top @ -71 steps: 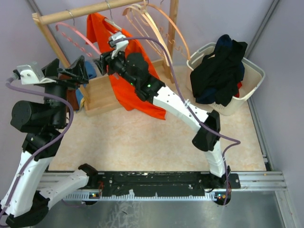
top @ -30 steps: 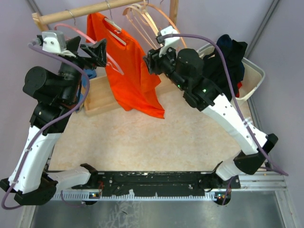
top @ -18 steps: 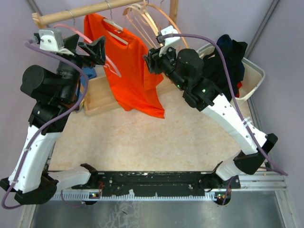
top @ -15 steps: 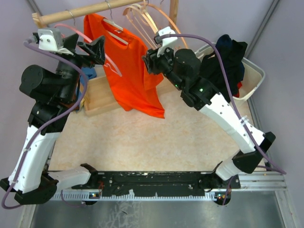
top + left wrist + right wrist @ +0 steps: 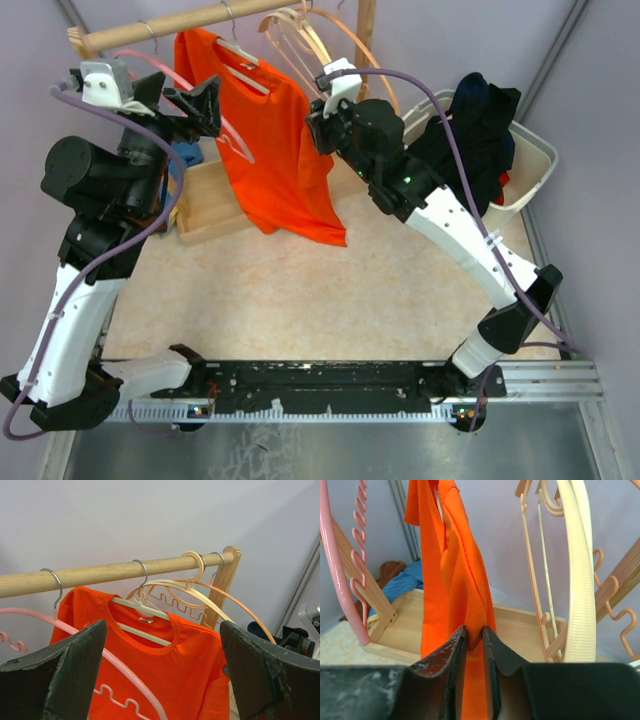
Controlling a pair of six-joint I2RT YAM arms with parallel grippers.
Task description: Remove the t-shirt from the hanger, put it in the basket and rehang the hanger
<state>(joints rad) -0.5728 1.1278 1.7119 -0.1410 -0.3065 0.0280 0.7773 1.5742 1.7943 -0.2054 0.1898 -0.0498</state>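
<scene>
Both arms rear up from the near edge of the beige tabletop (image 5: 330, 300). The right gripper (image 5: 474, 630) pinches a fold of the single orange t-shirt (image 5: 275, 150), which hangs on one white plastic hanger (image 5: 142, 611). The left gripper (image 5: 162, 630) gapes beside it. Behind, one round wooden rail (image 5: 110, 572), lilac walls (image 5: 600, 120).

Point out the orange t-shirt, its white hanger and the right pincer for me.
orange t-shirt (image 5: 280, 160), top view, front panel.
white hanger (image 5: 142, 612), left wrist view, middle below the hook.
right pincer (image 5: 474, 632), right wrist view, between its fingertips, pinching fabric.
</scene>
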